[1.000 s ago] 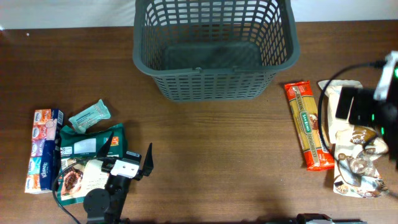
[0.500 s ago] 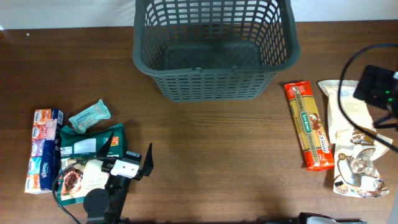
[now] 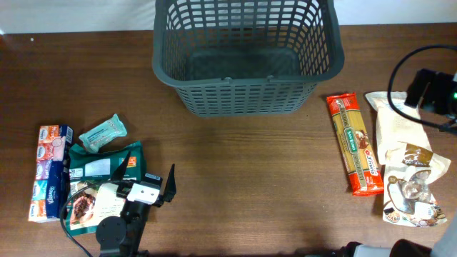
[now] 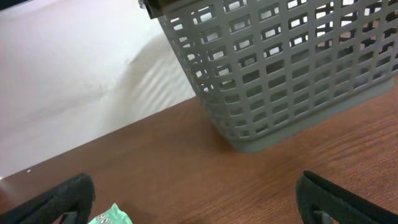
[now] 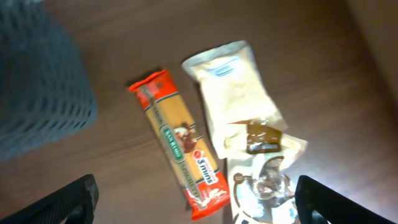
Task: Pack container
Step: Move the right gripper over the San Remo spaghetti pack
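- Dark brown wood-grain desk fills nearly the whole overhead view; along its far edge runs a strip of plain white backdrop, which the left wrist view shows as a white, faintly creased surface.
- One container – a dark grey basket with lattice-slotted sides – stands upright at the far middle of the desk, against the white strip, with its far rim cut off by the frame.
- Its mouth faces straight up and its solid bottom is in plain view. Its long axis runs left to right, parallel to the desk's far edge.
- Two arms are in view, one at each side.
- Left pincer sits low at the near left, pointing towards the container, its fingers spread wide with nothing held between them.
- Right pincer hangs high above the right-hand packets, open wide and gripping nothing; overhead, only the arm's black body and cable show at the right edge.
- Three packets lie at the left, well apart from the container:
  - one strip of tissue packs in blue and pink;
  - one small teal packet;
  - one dark green bag with a food picture, partly under the left arm.
- Three packets lie at the right:
  - one orange spaghetti packet, lying lengthwise from far to near, just beside the container's right corner;
  - one cream pouch;
  - one crumpled pouch with a brown label, overlapping the cream pouch's near end.
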`<state>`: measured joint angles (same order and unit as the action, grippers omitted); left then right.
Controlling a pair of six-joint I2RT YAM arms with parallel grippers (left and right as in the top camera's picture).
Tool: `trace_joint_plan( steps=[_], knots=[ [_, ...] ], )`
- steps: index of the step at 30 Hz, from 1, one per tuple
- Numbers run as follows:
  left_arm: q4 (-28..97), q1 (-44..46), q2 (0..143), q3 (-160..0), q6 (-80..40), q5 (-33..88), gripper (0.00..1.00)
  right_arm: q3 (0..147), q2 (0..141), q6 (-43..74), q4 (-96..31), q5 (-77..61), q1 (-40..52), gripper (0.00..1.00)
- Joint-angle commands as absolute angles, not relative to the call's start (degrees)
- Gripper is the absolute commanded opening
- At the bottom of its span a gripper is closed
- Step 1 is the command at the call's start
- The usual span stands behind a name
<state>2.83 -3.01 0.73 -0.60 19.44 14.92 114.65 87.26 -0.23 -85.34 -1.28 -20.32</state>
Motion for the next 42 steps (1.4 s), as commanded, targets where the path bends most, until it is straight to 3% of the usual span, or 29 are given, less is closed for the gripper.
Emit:
trace_joint_plan(
  steps=[1,28,42],
  knots=[
    [3.3,-2.8,0.3,-0.5,18.9,14.7,0.99,115.6,89.0,-2.8,-85.7,-4.2,-20.7,0.99],
    [3.3,-2.8,0.3,-0.5,18.9,14.7,0.99,115.1,93.4,-2.8,-87.2,-6.2,-20.6,0.99],
    [3.3,-2.8,0.3,-0.5,18.9,14.7,0.99,114.7,96.6,-10.3,-84.9,-11.0,-20.6,0.99]
  ],
)
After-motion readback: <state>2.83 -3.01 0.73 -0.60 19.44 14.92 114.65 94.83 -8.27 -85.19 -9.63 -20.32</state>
